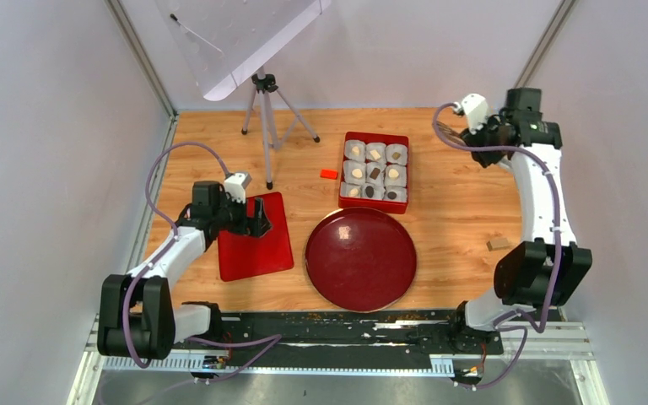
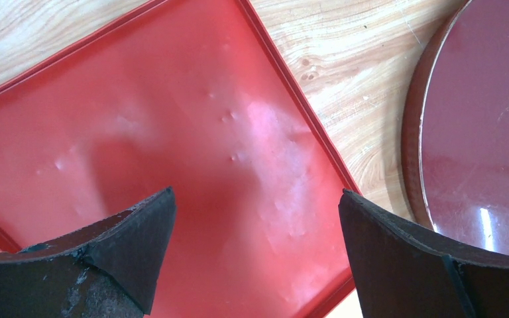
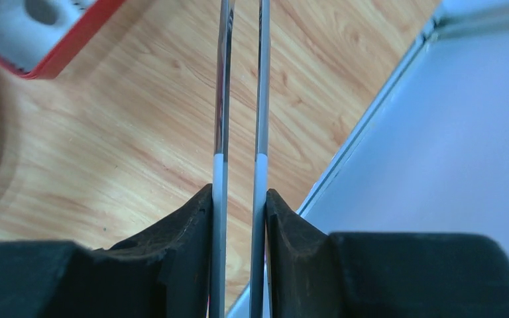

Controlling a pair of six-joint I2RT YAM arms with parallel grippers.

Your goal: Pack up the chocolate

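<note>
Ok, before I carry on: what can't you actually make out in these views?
- Tips of the tweezers in the right gripper: right wrist view, cut off by the top edge; top view, too small.
- Shapes of the chocolates: top view, too small; right wrist view shows only a corner of the red box.
- Brown scrap beside the right arm: top view, too small to identify.

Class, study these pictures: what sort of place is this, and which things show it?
Probably a robot lab's test cell: left arm and right arm bolted at a wooden table, plain white walls around it, a tripod with a panel.
</note>
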